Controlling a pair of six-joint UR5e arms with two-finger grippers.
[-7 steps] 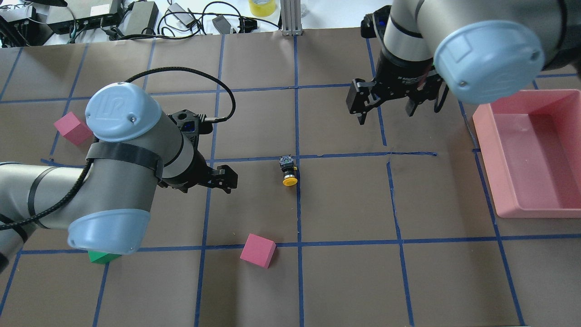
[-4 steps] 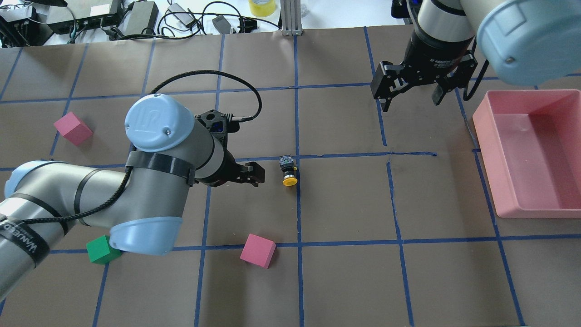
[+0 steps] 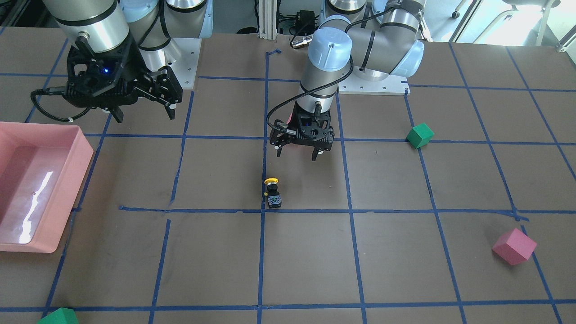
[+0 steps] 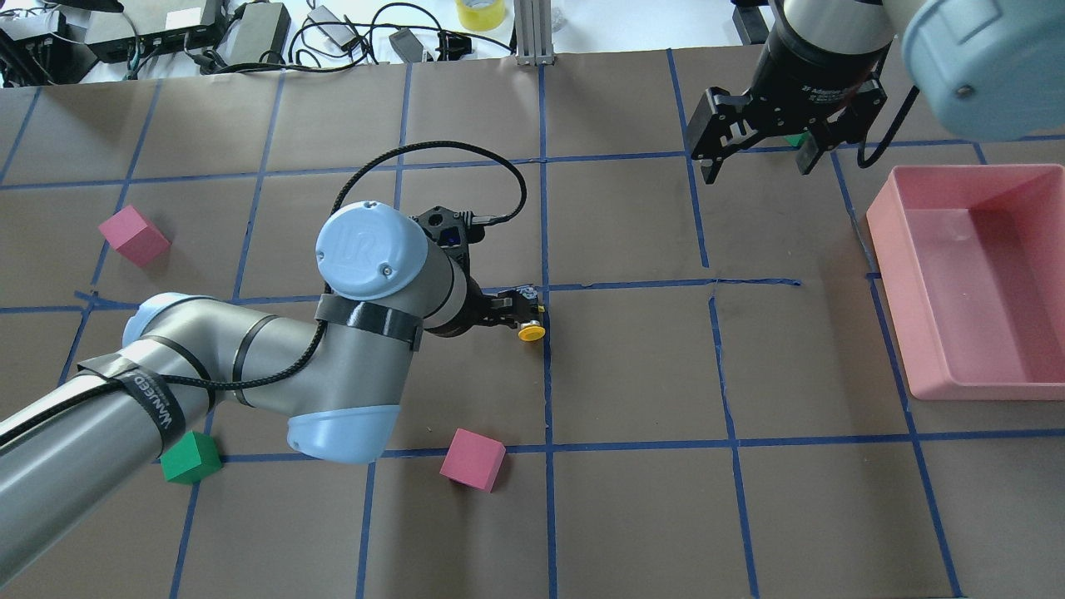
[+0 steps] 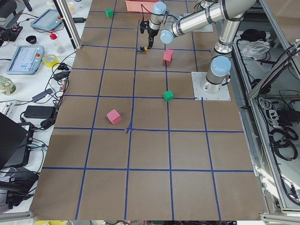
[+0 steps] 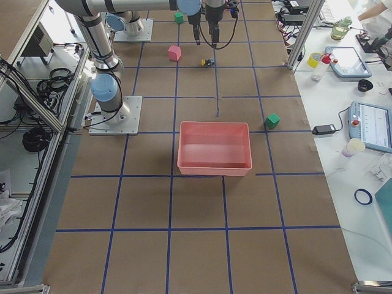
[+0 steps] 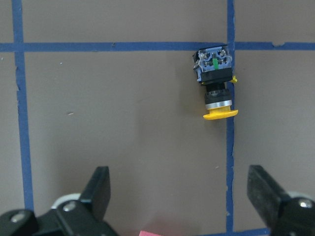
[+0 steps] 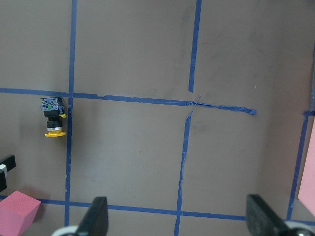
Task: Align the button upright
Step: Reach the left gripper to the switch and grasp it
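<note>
Start from the table (image 4: 632, 516), brown paper crossed by blue tape, and treat it as the surface to stand the part on. Ignore the pink tray (image 4: 899, 283) at the robot's right edge; no role for it in this step. Leave the right gripper (image 4: 757, 170) where it hangs near the tray, spread wide and empty, well apart from the work. Work with the left gripper (image 7: 179, 189), likewise spread wide and holding nothing, hovering just on the robot's side of the target. Steer clear of the pink cube (image 4: 473, 459) nearer the robot, though probably too far off to matter.

Find the button (image 7: 215, 81) lying on its side beside a tape crossing near the table's middle, yellow cap toward the robot, terminal base away. From the left wrist view, note it ahead of the fingers (image 7: 101, 184), touching neither, and off toward the right-hand one rather than between them.

Shift sideways first to centre the black body in the gap, then advance and lower. Close across the black body, not the round cap, which would probably slip or roll. Grip gently, lift a little, turn the wrist until the cap points up, and seat the flat base squarely on the paper before letting go; likely to topple if released tilted.
</note>
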